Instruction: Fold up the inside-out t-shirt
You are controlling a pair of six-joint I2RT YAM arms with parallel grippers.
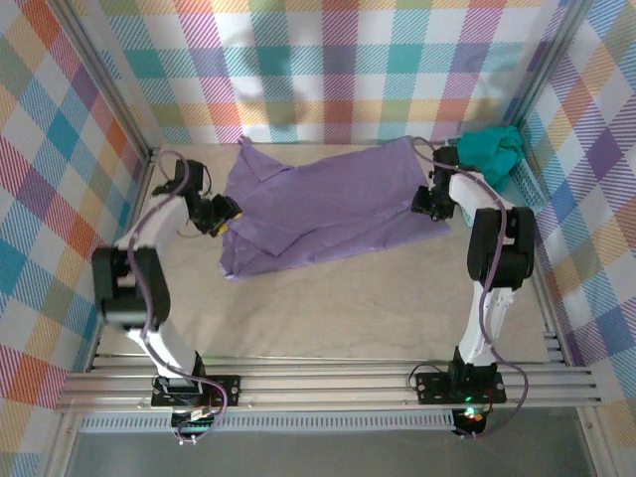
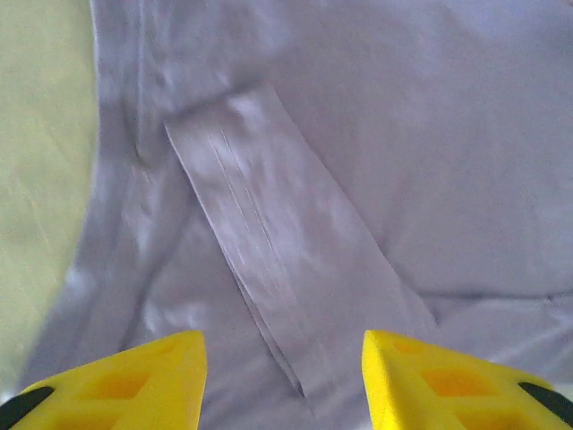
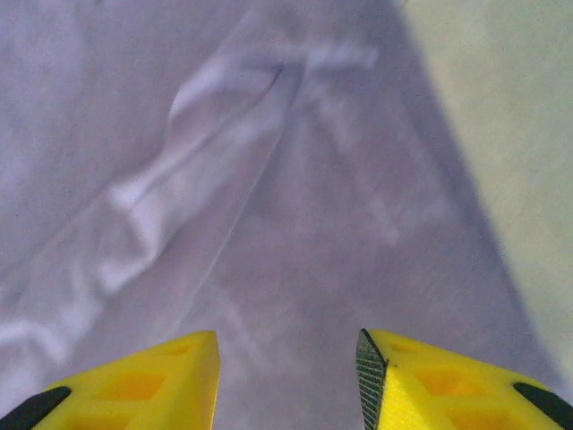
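Observation:
The inside-out t-shirt [image 1: 328, 204] lies spread in lavender folds across the back half of the table. My left gripper [image 1: 224, 214] hovers at its left edge, my right gripper [image 1: 425, 204] at its right edge. In the left wrist view the left gripper [image 2: 284, 345] is open just above the t-shirt [image 2: 403, 134], over a flat folded strip of cloth [image 2: 269, 242], with nothing between its yellow fingers [image 2: 152, 376]. In the right wrist view the right gripper [image 3: 286, 345] is also open and holds nothing; wrinkled t-shirt [image 3: 295, 224] lies below it.
A teal-green garment [image 1: 494, 149] is heaped in the back right corner, close behind the right arm. Bare table [image 1: 338, 318] stretches between the shirt and the arm bases. Checked walls enclose the back and both sides.

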